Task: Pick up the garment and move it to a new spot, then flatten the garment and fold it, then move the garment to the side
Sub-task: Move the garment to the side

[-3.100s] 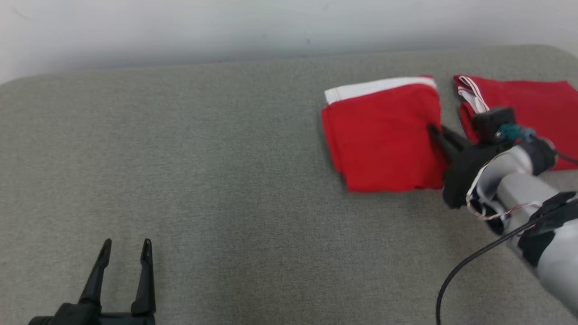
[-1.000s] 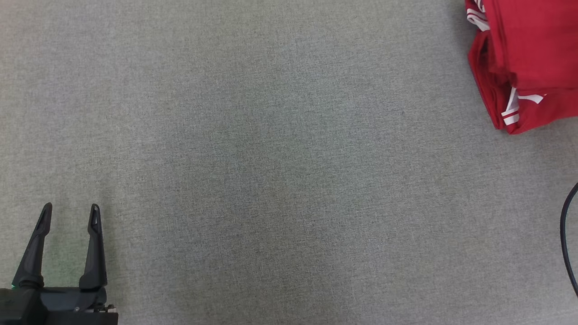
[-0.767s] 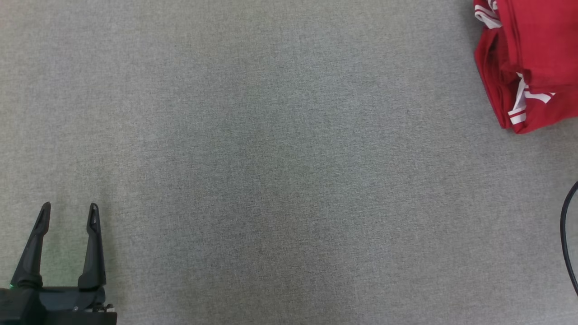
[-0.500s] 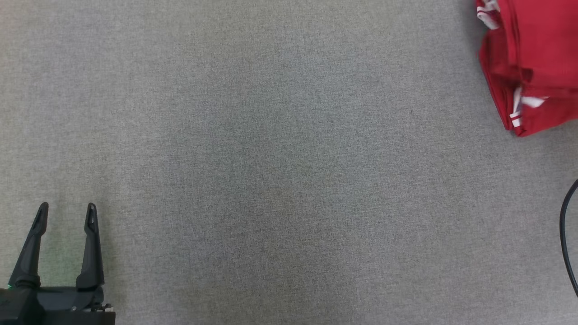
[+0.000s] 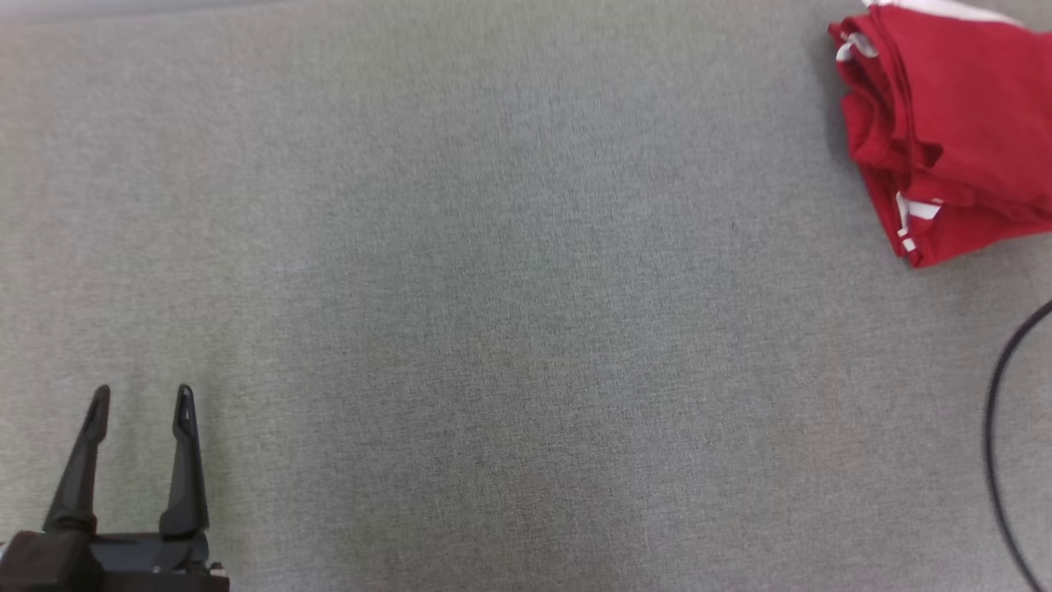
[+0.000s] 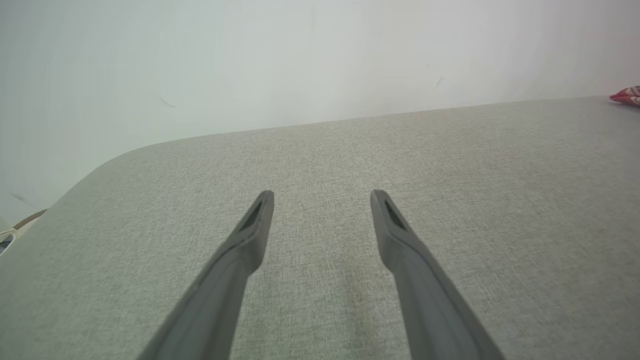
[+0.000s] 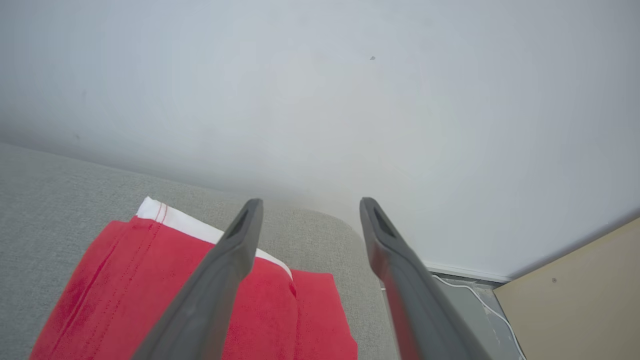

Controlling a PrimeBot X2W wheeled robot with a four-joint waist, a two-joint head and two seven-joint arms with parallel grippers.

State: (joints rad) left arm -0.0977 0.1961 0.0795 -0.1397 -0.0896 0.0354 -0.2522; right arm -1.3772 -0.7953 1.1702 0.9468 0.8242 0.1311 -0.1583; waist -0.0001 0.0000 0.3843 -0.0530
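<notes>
The garment (image 5: pixel 953 131), a folded red jersey with white trim, lies at the far right of the grey padded surface (image 5: pixel 493 288), cut off by the head view's right edge. In the right wrist view the garment (image 7: pixel 150 290) rests flat below my right gripper (image 7: pixel 307 210), whose fingers stand apart above it with nothing between them. My left gripper (image 5: pixel 141 399) hovers open and empty at the lower left, far from the garment; in the left wrist view my left gripper (image 6: pixel 322 200) points over bare fabric, with a sliver of the garment (image 6: pixel 627 95) at the far right.
A black cable (image 5: pixel 998 427) curves along the head view's right edge. A pale wall (image 6: pixel 300 60) rises behind the surface. Past the surface's rounded far corner, the right wrist view shows floor with a white cable (image 7: pixel 480 300) and a tan panel (image 7: pixel 575 290).
The garment has been let go and now lies settled at the far right. The head camera has shifted a little since a second ago. The left gripper stays open.
</notes>
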